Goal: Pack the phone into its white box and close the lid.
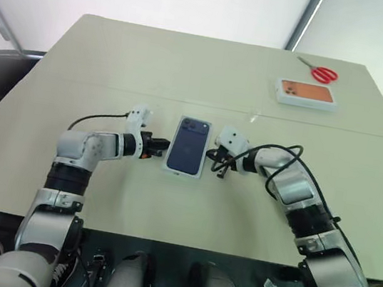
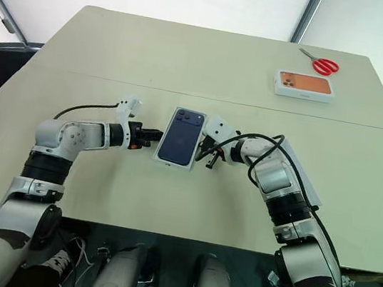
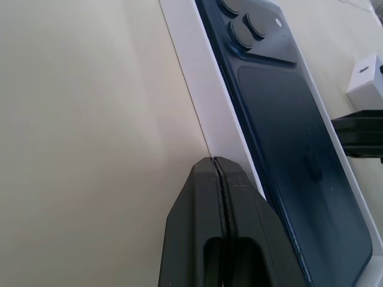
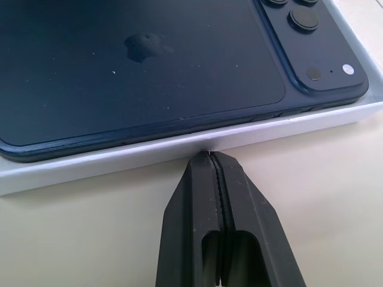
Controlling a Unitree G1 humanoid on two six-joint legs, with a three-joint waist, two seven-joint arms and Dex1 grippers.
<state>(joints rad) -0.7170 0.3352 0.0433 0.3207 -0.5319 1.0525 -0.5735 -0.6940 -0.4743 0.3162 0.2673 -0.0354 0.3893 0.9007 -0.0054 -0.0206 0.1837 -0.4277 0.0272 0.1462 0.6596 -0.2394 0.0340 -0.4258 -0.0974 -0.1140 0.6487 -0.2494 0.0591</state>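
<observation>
The phone [image 2: 181, 136] is seen lying in the white box [image 4: 179, 149] on the tabletop [image 2: 190, 57]. Both the left pincer [image 3: 213, 159] and the right pincer [image 4: 207, 153] are closed, empty, pressed against opposite sides. Uneven pressure could slide or turn the box.

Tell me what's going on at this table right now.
The robot has a dark blue phone lying back up in an open white box in the middle of the table. Both grippers are shut, with tips at the box's long sides: the left gripper on one side, the right gripper on the other. An orange-pictured box and red scissors lie at the far right.
</observation>
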